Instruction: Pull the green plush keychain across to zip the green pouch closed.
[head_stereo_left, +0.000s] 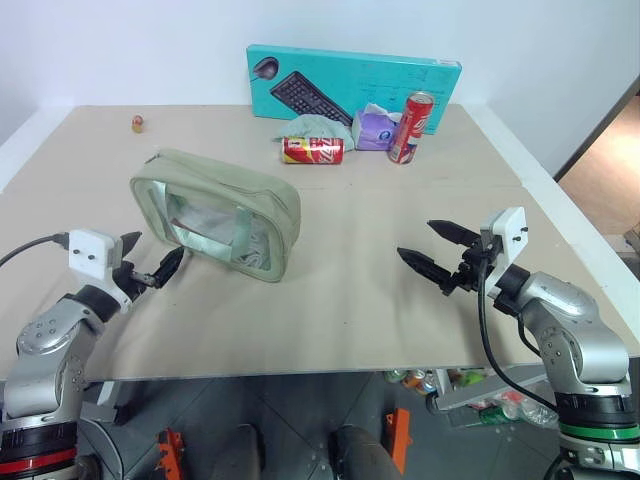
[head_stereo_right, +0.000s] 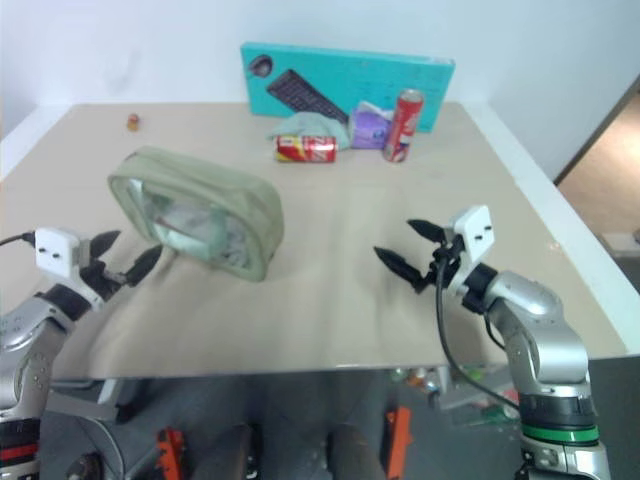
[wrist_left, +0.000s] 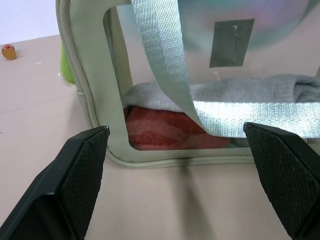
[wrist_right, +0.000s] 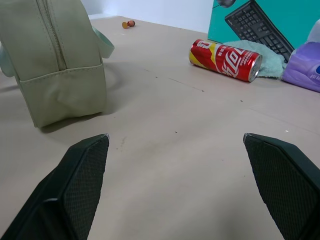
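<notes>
Facing my spread left gripper (head_stereo_left: 150, 262), the pouch (head_stereo_left: 215, 210) lies left of table (head_stereo_left: 380, 310) centre: sage fabric, clear panel, silvery strap (wrist_left: 165, 65), grey and red cloth inside. Right gripper (head_stereo_left: 432, 250) is spread, well apart.

Open lane: bare tan tabletop (head_stereo_left: 350, 300) between both grippers, from 6 to 3 o'clock.
Obstacle, 10 o'clock: pale sage-green fabric pouch (head_stereo_left: 215, 210).
Obstacles, 12 to 1 o'clock: teal keyboard box (head_stereo_left: 352, 85), lying red can (head_stereo_left: 313, 150), upright red can (head_stereo_left: 410, 127), purple tissue pack (head_stereo_left: 372, 130).
</notes>
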